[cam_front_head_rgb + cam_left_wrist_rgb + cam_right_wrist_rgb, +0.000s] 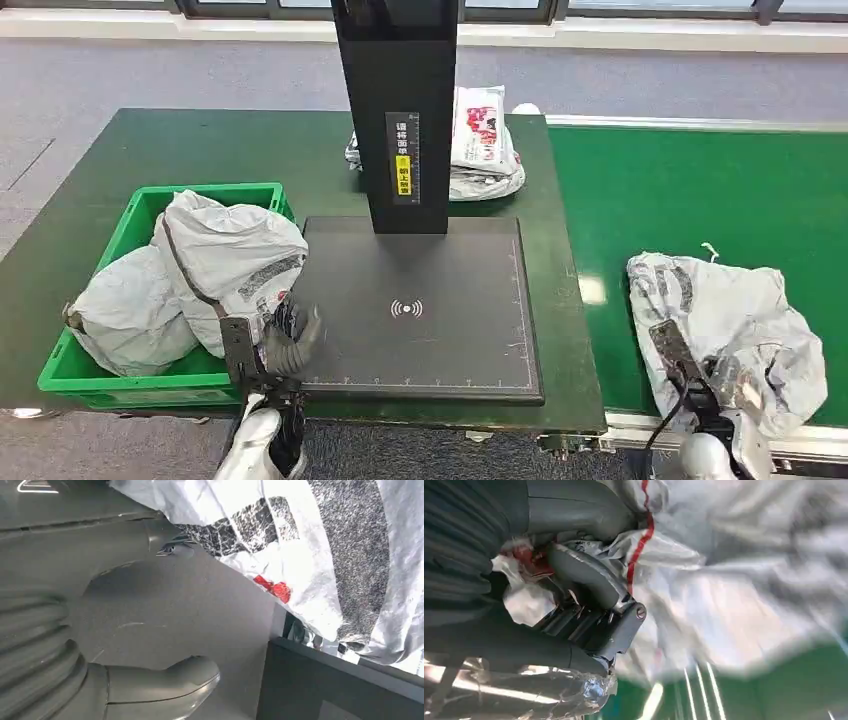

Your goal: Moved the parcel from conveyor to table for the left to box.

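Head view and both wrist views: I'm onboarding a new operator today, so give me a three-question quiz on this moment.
1. True or false: the robot's right hand grips the crumpled white plastic parcel lying on the bright green conveyor belt.
2. Multiple choice: where is the left hand? A) inside the green plastic crate; B) at the near left corner of the dark scanner pad, beside the crate; C) on the conveyor.
3. Fill in: the crate holds grey-white bagged parcels, and more bagged parcels lie behind the black ____ of the scanner.

Key: 1 true; 2 B; 3 post.
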Controlling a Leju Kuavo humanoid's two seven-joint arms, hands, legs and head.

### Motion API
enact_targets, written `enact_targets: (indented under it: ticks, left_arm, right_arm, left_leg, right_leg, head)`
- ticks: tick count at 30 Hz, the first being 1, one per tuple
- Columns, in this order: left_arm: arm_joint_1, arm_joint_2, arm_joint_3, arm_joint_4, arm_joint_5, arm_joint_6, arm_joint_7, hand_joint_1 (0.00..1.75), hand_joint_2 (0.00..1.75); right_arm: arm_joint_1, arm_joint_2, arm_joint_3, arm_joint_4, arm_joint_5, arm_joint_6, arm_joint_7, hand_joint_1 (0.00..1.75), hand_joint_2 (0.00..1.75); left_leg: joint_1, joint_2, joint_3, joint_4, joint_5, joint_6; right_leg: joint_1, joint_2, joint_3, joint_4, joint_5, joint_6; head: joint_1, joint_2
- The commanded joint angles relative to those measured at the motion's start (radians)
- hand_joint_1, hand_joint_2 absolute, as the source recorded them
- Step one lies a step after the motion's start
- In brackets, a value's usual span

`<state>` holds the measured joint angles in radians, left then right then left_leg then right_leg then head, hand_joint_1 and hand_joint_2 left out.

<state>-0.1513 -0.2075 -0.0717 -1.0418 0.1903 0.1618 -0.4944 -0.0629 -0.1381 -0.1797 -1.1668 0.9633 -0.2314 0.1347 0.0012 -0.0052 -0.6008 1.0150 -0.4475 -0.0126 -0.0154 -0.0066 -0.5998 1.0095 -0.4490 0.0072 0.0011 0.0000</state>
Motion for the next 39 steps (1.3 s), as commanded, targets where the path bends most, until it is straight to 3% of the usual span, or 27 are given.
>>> enact_targets:
  ticks: [1,4,7,12,16,19,25,30,31,32,39]
  left_arm:
    - [-0.010,-0.005,0.026,0.036,-0.012,0.007,0.002,0.00,1.75]
    - [-0.051,-0.017,-0.003,0.080,-0.026,0.006,-0.007,0.00,1.75]
    - [-0.094,-0.020,-0.031,0.125,-0.036,0.021,-0.027,0.00,1.75]
    - [-0.128,-0.024,-0.067,0.152,-0.050,0.044,-0.045,0.00,1.75]
    - [-0.151,-0.026,-0.110,0.164,-0.079,0.071,-0.049,0.00,1.75]
    - [-0.159,-0.025,-0.120,0.167,-0.079,0.076,-0.047,0.00,1.75]
    - [-0.191,-0.020,-0.152,0.192,-0.074,0.069,-0.044,0.00,1.75]
    - [-0.207,-0.018,-0.164,0.204,-0.061,0.073,-0.045,0.00,1.75]
    - [-0.206,-0.019,-0.165,0.202,-0.061,0.077,-0.044,0.00,1.75]
    - [-0.206,-0.019,-0.167,0.200,-0.060,0.074,-0.043,0.00,1.75]
    - [-0.218,-0.022,-0.170,0.218,-0.055,0.068,-0.035,0.00,1.75]
  right_arm:
    - [-0.026,0.107,0.087,-0.214,-0.070,-0.146,-0.120,1.75,1.75]
    - [-0.054,0.150,0.210,-0.318,-0.126,-0.183,-0.204,1.75,1.75]
    - [-0.104,0.148,0.381,-0.299,-0.225,-0.167,-0.258,1.75,1.75]
    - [-0.256,0.189,0.676,-0.085,-0.297,-0.078,-0.264,1.75,1.75]
    - [-0.344,0.240,0.831,0.037,-0.383,-0.008,-0.261,1.75,1.75]
    - [-0.363,0.251,0.859,0.058,-0.406,0.011,-0.257,1.75,1.75]
    - [-0.370,0.252,0.902,0.095,-0.481,0.097,-0.265,1.75,1.75]
    - [-0.335,0.239,0.881,0.105,-0.480,0.054,-0.277,1.75,1.75]
    - [-0.322,0.238,0.855,0.092,-0.470,0.000,-0.277,0.17,1.75]
    - [-0.319,0.230,0.843,0.086,-0.460,-0.022,-0.277,0.02,1.75]
    - [-0.288,0.205,0.725,0.016,-0.374,-0.169,-0.244,0.00,1.75]
  left_leg:
    - [0.000,0.004,0.003,-0.002,-0.001,0.000]
    - [0.001,0.006,0.003,-0.002,-0.001,-0.001]
    - [0.000,0.007,0.001,0.000,0.000,-0.001]
    - [0.002,0.009,0.002,-0.001,0.000,-0.002]
    - [0.003,0.012,0.005,-0.004,0.002,-0.004]
    - [0.002,0.005,0.002,-0.001,0.003,-0.003]
    - [0.002,0.005,0.003,-0.002,0.003,-0.003]
    - [0.003,0.000,0.003,-0.003,0.004,-0.003]
    - [0.002,0.000,0.002,-0.002,0.004,-0.003]
    - [0.002,0.000,0.001,-0.001,0.003,-0.003]
    - [0.002,-0.002,0.002,-0.002,0.004,-0.003]
  right_leg:
    - [0.001,0.004,0.002,-0.002,0.001,-0.001]
    - [0.001,0.006,0.001,-0.002,0.001,-0.002]
    - [0.000,0.008,-0.001,0.000,0.001,-0.001]
    - [0.001,0.010,-0.001,-0.001,0.002,-0.001]
    - [0.002,0.015,0.001,-0.003,0.005,-0.003]
    - [0.002,0.007,0.000,0.000,0.002,-0.002]
    - [0.002,0.007,0.002,-0.002,0.003,-0.002]
    - [0.002,0.003,0.003,-0.003,0.002,-0.002]
    - [0.002,0.002,0.002,-0.002,0.002,-0.002]
    - [0.002,0.002,0.001,-0.001,0.002,-0.002]
    - [0.002,0.001,0.002,-0.003,0.002,-0.002]
  head:
    - [0.000,0.000]
    - [0.000,0.000]
    - [0.000,0.000]
    - [0.000,0.000]
    - [0.000,0.000]
    - [0.000,0.000]
    - [0.000,0.000]
    - [0.000,0.000]
    - [0.000,0.000]
    - [0.000,0.000]
    - [0.000,0.000]
